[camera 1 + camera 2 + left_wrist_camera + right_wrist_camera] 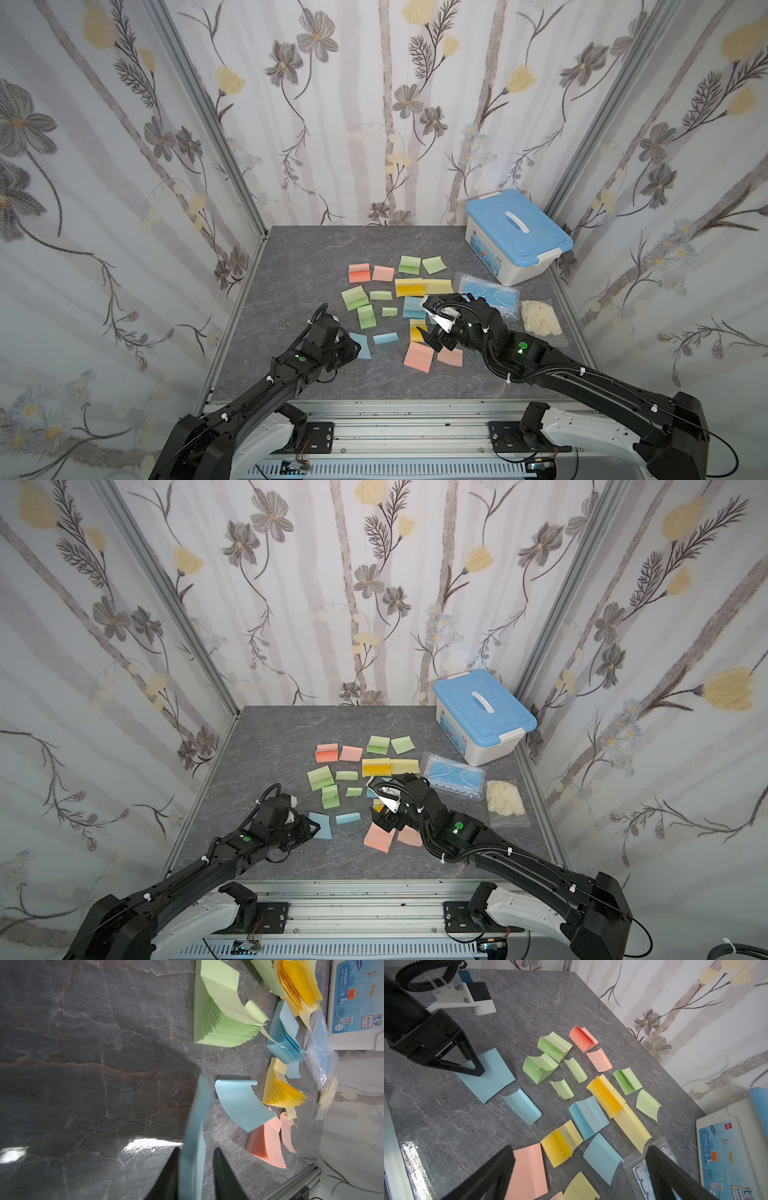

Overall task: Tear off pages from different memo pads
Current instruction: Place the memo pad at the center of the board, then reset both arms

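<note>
Several memo pads lie fanned on the grey table: green (pixel 354 297), salmon pink (pixel 359 272), yellow (pixel 409 286), light blue (pixel 414 307) and a pink one (pixel 419 356) near the front. Loose curled pages lie among them, such as a blue one (pixel 385 337) (pixel 522 1105). My left gripper (pixel 196 1149) (pixel 358 347) is open low at the front left. A flat blue page (pixel 195 1126) (pixel 485 1076) lies between its fingers, against one finger and apart from the other. My right gripper (pixel 580 1148) (pixel 424 316) hovers wide open and empty over the yellow and pink pads.
A white box with a blue lid (pixel 517 235) stands at the back right. Beside it lie a clear packet of blue masks (pixel 490 293) and a bag of whitish gloves (pixel 540 318). Flowered walls close in the table on three sides.
</note>
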You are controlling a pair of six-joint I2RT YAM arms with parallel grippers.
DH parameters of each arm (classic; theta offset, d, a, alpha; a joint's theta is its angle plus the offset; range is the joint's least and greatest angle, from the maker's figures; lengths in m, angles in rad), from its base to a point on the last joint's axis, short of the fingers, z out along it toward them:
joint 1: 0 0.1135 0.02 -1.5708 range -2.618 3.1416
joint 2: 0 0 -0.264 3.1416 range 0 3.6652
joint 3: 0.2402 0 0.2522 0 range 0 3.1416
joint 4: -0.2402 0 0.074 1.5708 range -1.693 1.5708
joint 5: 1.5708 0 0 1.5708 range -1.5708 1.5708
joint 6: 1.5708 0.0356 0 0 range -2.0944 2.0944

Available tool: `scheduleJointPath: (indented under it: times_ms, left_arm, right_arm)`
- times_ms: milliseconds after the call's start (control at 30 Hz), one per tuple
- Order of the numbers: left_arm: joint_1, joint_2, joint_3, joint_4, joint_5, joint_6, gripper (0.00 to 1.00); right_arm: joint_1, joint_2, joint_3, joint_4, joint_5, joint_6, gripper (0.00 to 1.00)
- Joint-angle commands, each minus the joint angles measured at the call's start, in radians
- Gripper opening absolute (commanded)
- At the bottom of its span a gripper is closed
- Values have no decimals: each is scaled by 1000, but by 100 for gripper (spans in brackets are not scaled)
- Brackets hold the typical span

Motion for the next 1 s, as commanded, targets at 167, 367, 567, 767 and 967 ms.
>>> scheduleJointPath:
  times_ms: [167,367,567,767,967]
  left_arm:
    - [-4,-316,171,-391,-369,132,100]
    - [-11,-531,165,-346,-506,113,100]
    - [-24,-657,71,-164,-587,191,100]
    - [-32,-767,-12,-83,-708,225,100]
    - [-31,-868,-149,19,-849,225,100]
  right_arm:
    - [1,-56,-24,63,5,83,100]
    - [1,-90,-35,62,122,150,100]
    - [-29,-153,-100,92,511,166,100]
    - [-224,-147,-196,101,510,189,100]
    - [-406,-29,-283,215,411,249,100]
